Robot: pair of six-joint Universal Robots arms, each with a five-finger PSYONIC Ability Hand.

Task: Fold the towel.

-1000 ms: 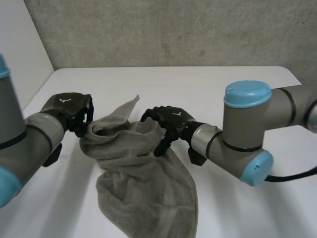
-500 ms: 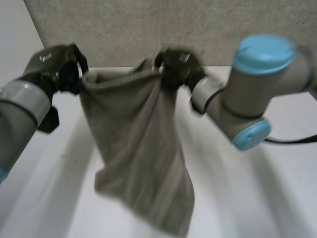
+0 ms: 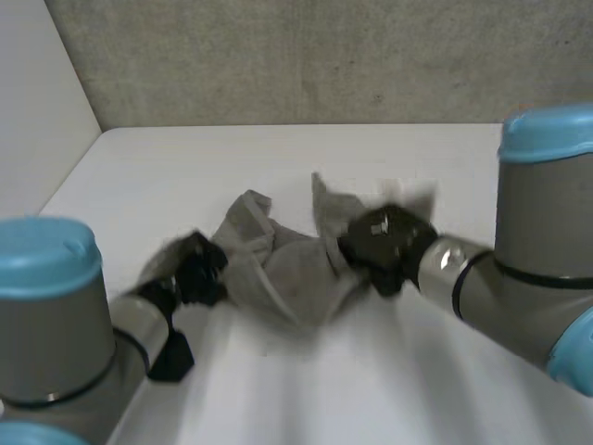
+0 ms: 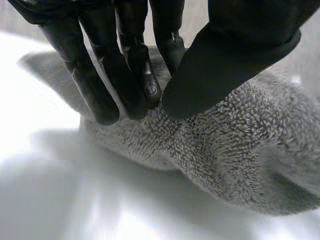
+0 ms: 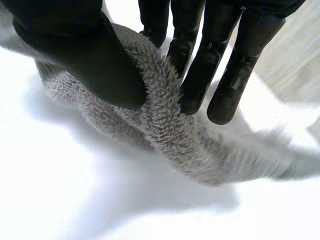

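At the left, our left hand (image 3: 197, 271) sits low over the table (image 3: 278, 148). Its fingers (image 4: 122, 75) and thumb are closed on the towel (image 3: 283, 269), pinching a thick fold of pile at the cloth's left end. We judge this grip shallow: only the tips hold it, so a sharp pull could strip the fold out.

Between the hands the towel hangs bunched above the middle of the table, sagging in a crumpled heap with two peaks standing up at its far side. We cannot tell which edges or corners those are. The main risk is here, we think. With this much slack and no flat layer visible, any fold made now would trap creases and come out lopsided.

At the right, our right hand (image 3: 380, 239) grips the towel's right end, its thumb on one side of a rolled ridge of cloth and its fingers (image 5: 210, 70) on the other. That roll looks several layers thick. If we spread the hands to tension the cloth, the inner layers may slide free, or one hand may lose its hold before the other and drop its end back onto the table.
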